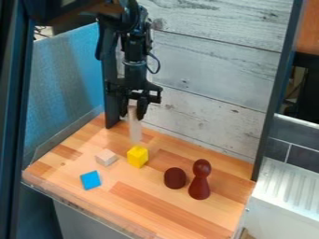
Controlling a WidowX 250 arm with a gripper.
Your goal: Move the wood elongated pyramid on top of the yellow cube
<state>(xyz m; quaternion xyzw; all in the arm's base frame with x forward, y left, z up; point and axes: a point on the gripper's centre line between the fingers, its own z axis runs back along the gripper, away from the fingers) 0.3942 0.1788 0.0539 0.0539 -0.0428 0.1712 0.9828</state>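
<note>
The pincer is holding the pyramid upright, near the yellow cube. The pale cube and the blue block are lying toward the worktop's left corner, and the brown piece and the pawn are standing toward its right edge.

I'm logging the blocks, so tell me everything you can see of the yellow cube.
The yellow cube looks plain and smooth, perhaps painted wood. It sits flat on the wooden tabletop, an upright edge toward the camera, its top and two sides visible. The pale elongated piece in the gripper ends near its top; whether they touch, I can't tell.
</note>
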